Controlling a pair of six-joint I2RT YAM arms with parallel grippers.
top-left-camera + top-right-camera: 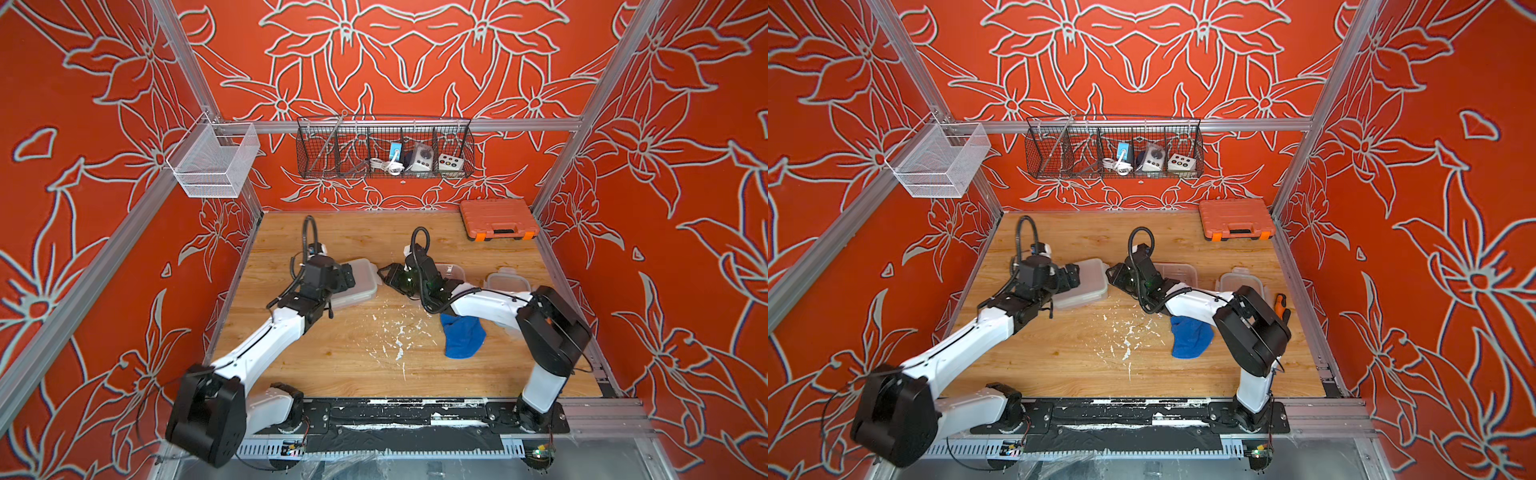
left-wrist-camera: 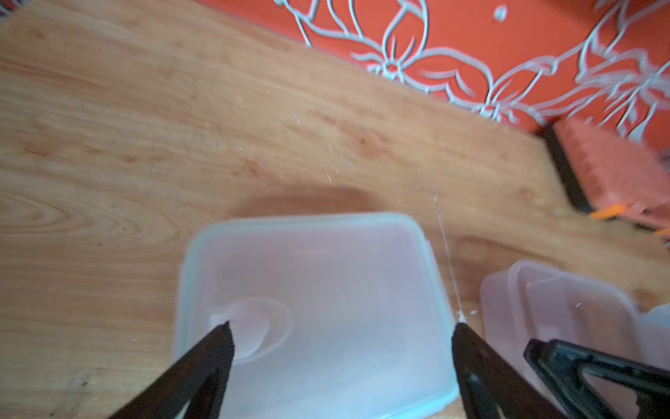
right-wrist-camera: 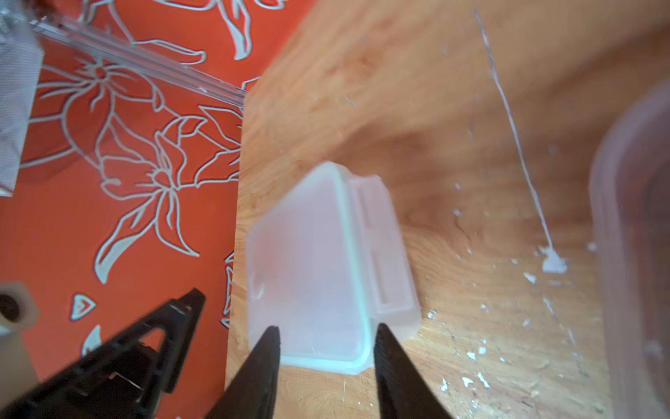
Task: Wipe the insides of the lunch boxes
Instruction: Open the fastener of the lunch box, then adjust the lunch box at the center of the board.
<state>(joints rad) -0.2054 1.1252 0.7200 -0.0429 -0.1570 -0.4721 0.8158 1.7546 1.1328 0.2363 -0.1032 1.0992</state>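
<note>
— Top views?
— The lidded lunch box [image 1: 363,282] lies left of centre. The left gripper [image 1: 351,277] is over its left part, and the right gripper [image 1: 384,274] is at its right end. The open lunch box [image 1: 451,270] sits behind the right arm.
— Left wrist?
— Jaws spread wide and released, with the tips above the lid [image 2: 319,272].
— Right wrist?
— Jaws parted, gripping nothing. The lidded box's end lies just beyond the tips.

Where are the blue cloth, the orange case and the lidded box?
Cloth [image 1: 463,338]: in a top view, middle of the fabric.
Case [image 1: 496,214]: in a top view, middle of its lid.
Lidded box [image 1: 363,277]: in a top view, uncovered part of its lid.
</note>
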